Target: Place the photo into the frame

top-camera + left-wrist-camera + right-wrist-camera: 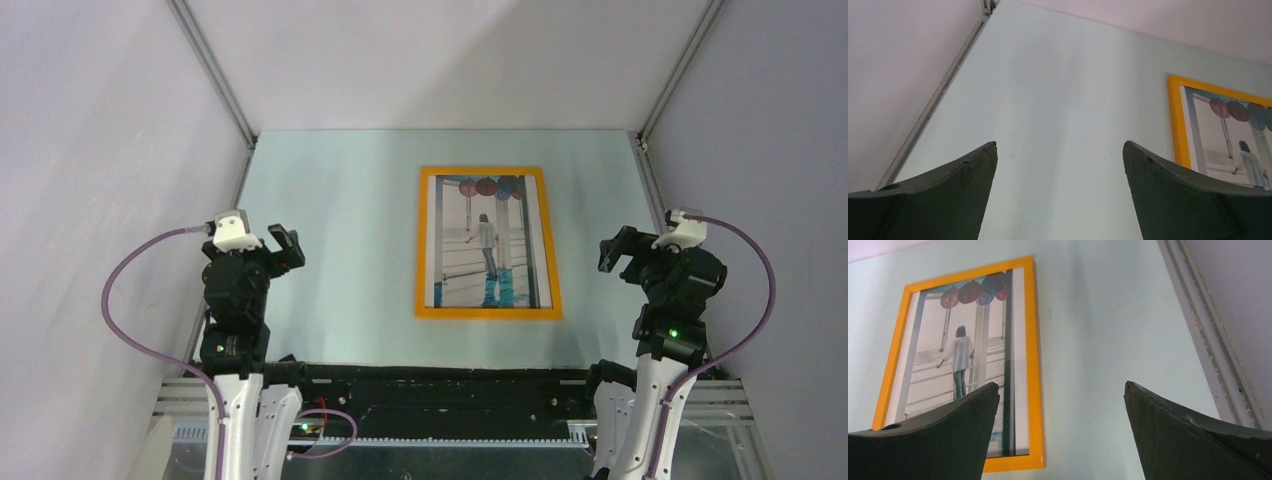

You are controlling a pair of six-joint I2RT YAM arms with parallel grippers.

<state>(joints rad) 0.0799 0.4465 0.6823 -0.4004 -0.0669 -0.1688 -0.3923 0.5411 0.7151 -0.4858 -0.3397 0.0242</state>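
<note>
the frame (485, 172) lies flat in the middle of the tabletop (340, 240), with its long sides pointing away from the robot. the photo (487, 245) lies inside it, picture side up, so you can see the person and the red and blue balls. the orange wood goes all the way round the photo, and no corner of the paper pokes over the wood. that is where the photo is meant to be, so the job looks done, or very close to done. there is a thin dark line down the right side of the photo, next to a white strip. it may be a shadow or part of the print. i cannot tell if the paper is pressed all the way down flat.

the left tool (287, 249) hangs in the air over the left part of the tabletop, well apart from the frame. its two fingers are spread wide and there is nothing between them. the right tool (610, 253) hangs over the right part, also well apart from the frame, with its fingers spread wide and nothing in them.

i think the arms sit out at the sides like this so they do not bump the frame or push the photo out of place. each tool points in toward the middle, so each wrist camera can see part of the frame. if a side of the photo is sitting up, a soft push down on it would be the next thing to do.
</note>
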